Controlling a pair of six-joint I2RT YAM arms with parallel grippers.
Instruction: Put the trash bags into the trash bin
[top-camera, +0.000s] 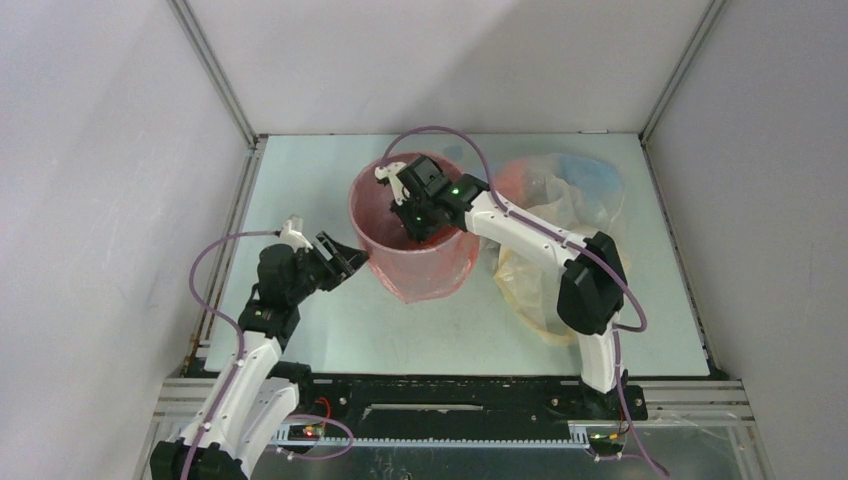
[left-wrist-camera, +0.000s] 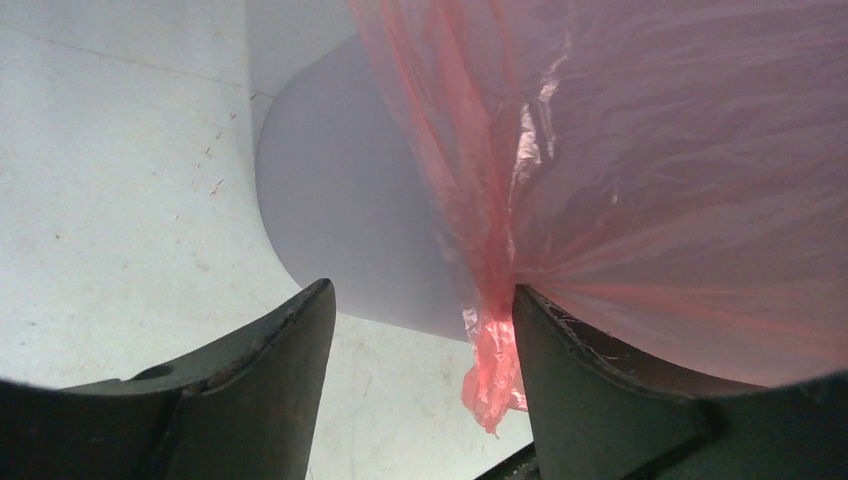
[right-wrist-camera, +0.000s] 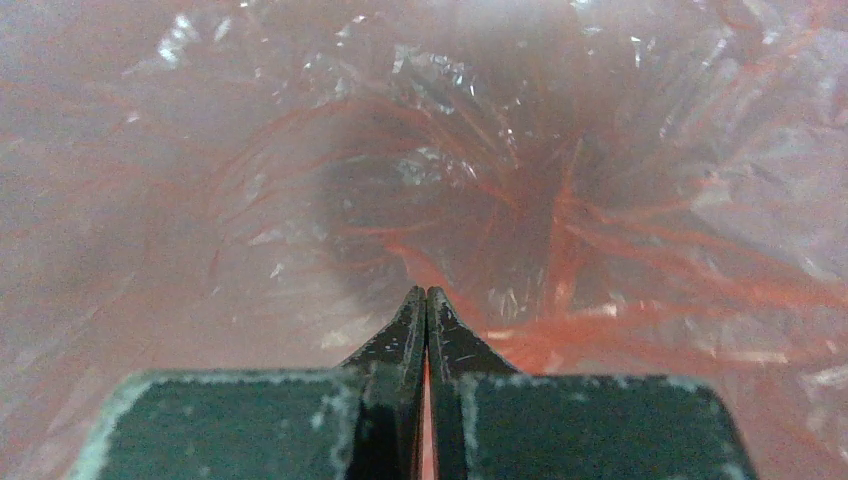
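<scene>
At the middle of the table (top-camera: 300, 180), the trash bin (left-wrist-camera: 340, 200) wears the red-pink bag (top-camera: 420, 272) like a liner, with the film draped over the rim and down the outside. The right gripper (top-camera: 412, 225) reaches inside, fingers pressed together; whether film is pinched between them cannot be told. The left gripper (top-camera: 348, 258) stands wide open at the bin's left wall, and a hanging bag edge touches one finger. The step in hand seems to be seating this bag. The next move probably calls for pinching the red-pink bag's edge with the left gripper; the pale yellow and blue bags (top-camera: 555, 195) lie just right of the bin.
</scene>
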